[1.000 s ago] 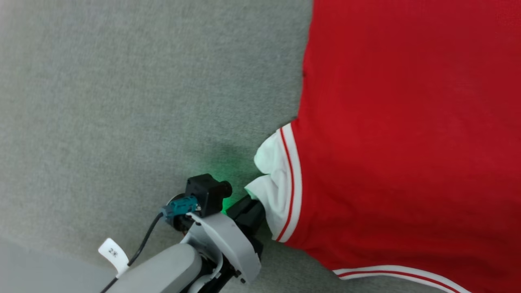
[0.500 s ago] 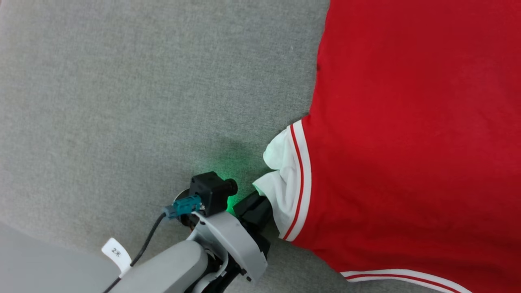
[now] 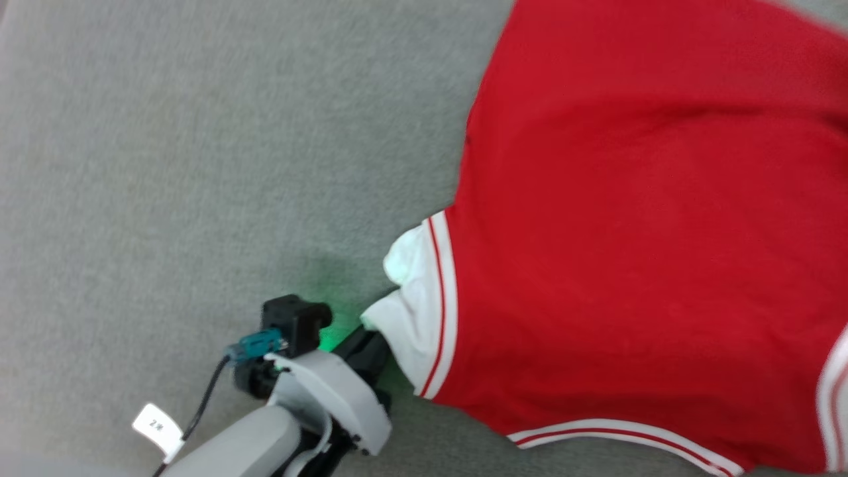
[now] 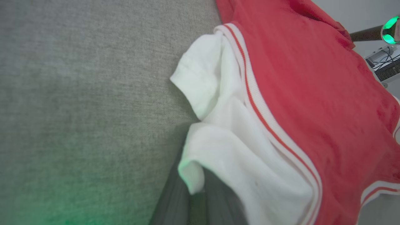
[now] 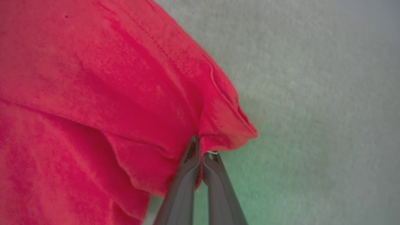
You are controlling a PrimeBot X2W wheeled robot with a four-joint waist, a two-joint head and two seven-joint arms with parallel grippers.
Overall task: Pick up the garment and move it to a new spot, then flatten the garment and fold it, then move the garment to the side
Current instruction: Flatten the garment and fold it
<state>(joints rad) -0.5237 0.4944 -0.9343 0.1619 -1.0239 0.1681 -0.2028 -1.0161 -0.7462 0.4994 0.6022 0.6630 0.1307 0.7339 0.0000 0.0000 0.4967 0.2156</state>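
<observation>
The garment [image 3: 629, 232] spans the grey tabletop [image 3: 199, 165] between both arms, its width running from grip to grip: the left claw [image 3: 369, 344] is clamped on the white sleeve [image 4: 218, 131] at its left edge, the right claw [image 5: 200, 153] pinches a red corner [image 5: 231, 131] opposite

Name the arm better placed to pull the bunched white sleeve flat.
Left. The left gripper has its jaws shut on the white sleeve of the garment; the right gripper pinches a red corner elsewhere.
</observation>
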